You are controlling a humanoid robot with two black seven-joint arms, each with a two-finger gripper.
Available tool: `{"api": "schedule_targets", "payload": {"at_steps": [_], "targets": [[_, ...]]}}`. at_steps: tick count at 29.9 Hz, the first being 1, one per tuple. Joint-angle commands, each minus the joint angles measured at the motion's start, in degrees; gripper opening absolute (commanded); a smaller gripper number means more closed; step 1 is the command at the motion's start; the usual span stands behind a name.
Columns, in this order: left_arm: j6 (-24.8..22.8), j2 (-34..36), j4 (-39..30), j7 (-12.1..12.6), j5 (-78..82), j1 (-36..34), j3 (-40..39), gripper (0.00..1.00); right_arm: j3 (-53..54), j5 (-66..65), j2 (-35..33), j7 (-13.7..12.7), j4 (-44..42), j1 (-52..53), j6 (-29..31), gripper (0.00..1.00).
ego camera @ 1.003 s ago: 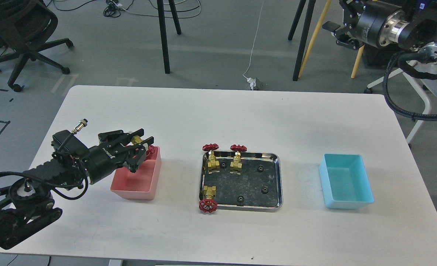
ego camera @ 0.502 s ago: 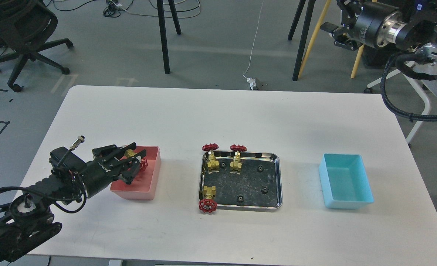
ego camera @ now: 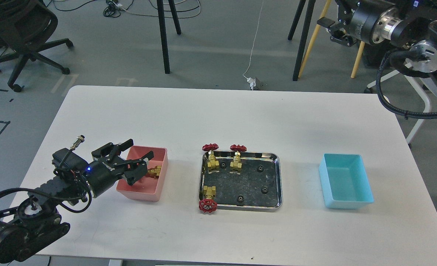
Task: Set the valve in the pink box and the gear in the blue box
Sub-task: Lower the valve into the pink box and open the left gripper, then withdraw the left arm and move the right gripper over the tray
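- A valve (ego camera: 207,200) lies at the tray's (ego camera: 277,179) near left corner, its red wheel hanging over the rim onto the table (ego camera: 218,114).
- The left gripper (ego camera: 139,157) hangs over the pink box (ego camera: 159,184) with its fingers spread apart and nothing between them.
- Inside the pink box, a brass valve (ego camera: 155,171) lies near the right wall, just beyond the fingertips.
- Black gears (ego camera: 240,200) lie scattered on the tray floor.
- Two more valves (ego camera: 212,159) stand side by side along the tray's far left edge.
- The blue box (ego camera: 346,197) sits well to the right of the tray.
- The right gripper (ego camera: 333,29) is up at the far right, off the table; I cannot tell how its fingers stand.
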Motion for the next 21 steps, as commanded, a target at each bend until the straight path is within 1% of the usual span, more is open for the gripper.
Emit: {"api": "schedule_targets", "payload": {"at_steps": [1, 2, 4, 7, 8, 11, 13, 15, 17, 19, 21], "targets": [[-3.2, 0.4, -0.3, -0.2, -11.4, -5.6, -3.3, 0.98, -2.7, -5.7, 0.0, 0.0, 4.1, 0.6, 3.1, 0.99], [-5.4, 0.7, -0.3, -0.4, -15.2, -7.7, -4.1, 0.98, -3.6, -8.1, -0.2, 0.0, 6.0, 0.6, 3.1, 0.99], [-12.5, 2.4, -0.2, -1.3, -25.4, -12.1, -7.6, 0.98, -5.3, -13.0, -0.7, 0.0, 10.5, 0.4, 3.1, 0.99], [-27.0, 5.0, 0.5, -1.6, -42.2, -17.5, -13.2, 0.97, -9.1, -20.9, -2.3, 0.8, 16.6, 0.4, 3.1, 0.99], [-31.5, 5.7, 0.7, -1.6, -46.6, -19.3, -14.8, 0.97, -10.7, -23.3, -3.3, 1.3, 18.9, 0.4, 3.1, 0.99], [-40.3, 7.7, 1.7, -1.4, -56.4, -24.2, -19.6, 0.97, -16.1, -31.5, -4.7, 4.6, 25.0, 0.5, 3.1, 0.99], [-43.5, 8.2, 3.5, -1.1, -61.0, -26.4, -22.2, 0.97, -20.6, -37.3, -4.9, 6.8, 28.0, 0.7, 3.1, 0.98], [-45.7, 8.3, 5.8, -0.7, -65.5, -29.5, -24.0, 0.98, -24.1, -43.0, -4.6, 8.6, 29.9, 1.1, 3.1, 0.98], [-47.0, 8.4, 8.0, 0.7, -70.1, -33.3, -24.1, 0.98, -27.1, -47.9, -4.0, 10.5, 30.2, 2.3, 3.1, 0.97], [-47.6, 8.4, 10.6, 2.2, -73.7, -36.1, -24.0, 0.98, -30.2, -51.0, -3.2, 11.7, 30.4, 2.8, 3.1, 0.97], [-48.0, 8.4, 13.0, 2.5, -75.3, -38.5, -23.9, 0.98, -33.5, -53.9, -1.7, 11.9, 30.4, 3.3, 3.1, 0.97]]}}
